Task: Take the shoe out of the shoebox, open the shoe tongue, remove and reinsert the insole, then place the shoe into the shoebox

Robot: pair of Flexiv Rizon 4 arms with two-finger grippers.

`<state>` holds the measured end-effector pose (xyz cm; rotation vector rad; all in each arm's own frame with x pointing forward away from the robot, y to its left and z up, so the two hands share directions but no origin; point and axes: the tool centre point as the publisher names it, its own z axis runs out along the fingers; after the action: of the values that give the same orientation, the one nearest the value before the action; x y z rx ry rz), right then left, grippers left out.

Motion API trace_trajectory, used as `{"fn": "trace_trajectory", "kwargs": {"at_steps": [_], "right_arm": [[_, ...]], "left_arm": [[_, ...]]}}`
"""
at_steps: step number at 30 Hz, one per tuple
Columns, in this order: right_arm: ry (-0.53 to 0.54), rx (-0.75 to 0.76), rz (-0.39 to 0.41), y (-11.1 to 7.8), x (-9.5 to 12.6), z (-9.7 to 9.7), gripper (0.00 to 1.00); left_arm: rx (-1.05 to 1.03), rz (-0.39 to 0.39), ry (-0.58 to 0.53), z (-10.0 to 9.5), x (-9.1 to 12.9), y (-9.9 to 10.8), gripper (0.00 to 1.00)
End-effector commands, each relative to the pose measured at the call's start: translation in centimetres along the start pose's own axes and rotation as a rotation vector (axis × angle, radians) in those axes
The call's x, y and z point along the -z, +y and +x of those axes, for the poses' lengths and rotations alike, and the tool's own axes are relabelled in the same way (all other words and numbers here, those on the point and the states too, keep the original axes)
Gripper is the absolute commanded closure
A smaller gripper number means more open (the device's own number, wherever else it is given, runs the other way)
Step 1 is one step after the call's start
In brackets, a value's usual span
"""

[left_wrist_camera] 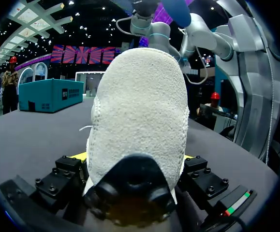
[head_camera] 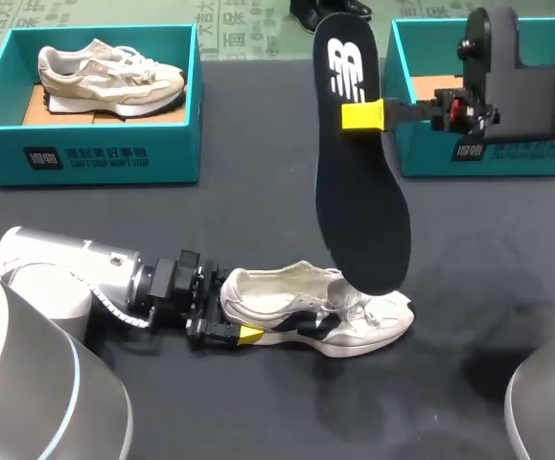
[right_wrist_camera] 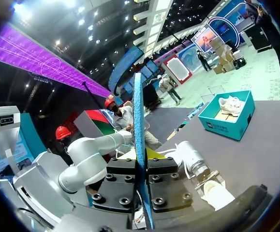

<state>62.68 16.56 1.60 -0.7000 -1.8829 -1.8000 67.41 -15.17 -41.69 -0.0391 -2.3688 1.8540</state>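
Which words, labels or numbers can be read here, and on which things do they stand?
White logo on the insole in the right pincer: no readable word.
White print on the left shoebox: too small to read.
White print on the right shoebox: too blurred to read.
No print seen on the shoe.

In the lower left of the frame, the left arm (head_camera: 66, 278) was a fat silver-white cylinder, with a ribbed grey cable looping to its black wrist block. At the upper right, the right arm (head_camera: 536, 86) ended in a round black housing with small red parts. The left gripper (head_camera: 231, 312) and right gripper (head_camera: 358, 115) had black, screw-studded finger mounts and bright yellow tips.
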Motion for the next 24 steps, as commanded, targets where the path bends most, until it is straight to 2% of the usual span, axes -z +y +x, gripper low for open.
{"fn": "trace_trajectory", "kwargs": {"at_steps": [1,10,12,13,14,24], "right_arm": [[0.004,-0.005,0.0,-0.7,-0.5,-0.4,1.0],[0.002,-0.004,-0.006,-0.8,-0.4,-0.4,1.0],[0.002,-0.004,-0.006,-0.8,-0.4,-0.4,1.0],[0.002,-0.004,-0.006,-0.8,-0.4,-0.4,1.0],[0.002,-0.004,-0.006,-0.8,-0.4,-0.4,1.0],[0.002,-0.004,-0.006,-0.8,-0.4,-0.4,1.0]], "left_arm": [[0.001,-0.001,-0.001,0.0,0.0,0.1,1.0],[-0.003,-0.003,-0.002,-0.1,0.0,0.0,1.0],[0.004,-0.001,0.0,-0.3,0.2,0.0,0.54],[-0.005,-0.003,-0.016,-0.3,0.4,-0.1,0.08],[0.001,-0.002,-0.016,-0.3,0.5,-0.1,0.0],[0.006,-0.042,-0.013,0.2,1.8,-0.3,0.0]]}}
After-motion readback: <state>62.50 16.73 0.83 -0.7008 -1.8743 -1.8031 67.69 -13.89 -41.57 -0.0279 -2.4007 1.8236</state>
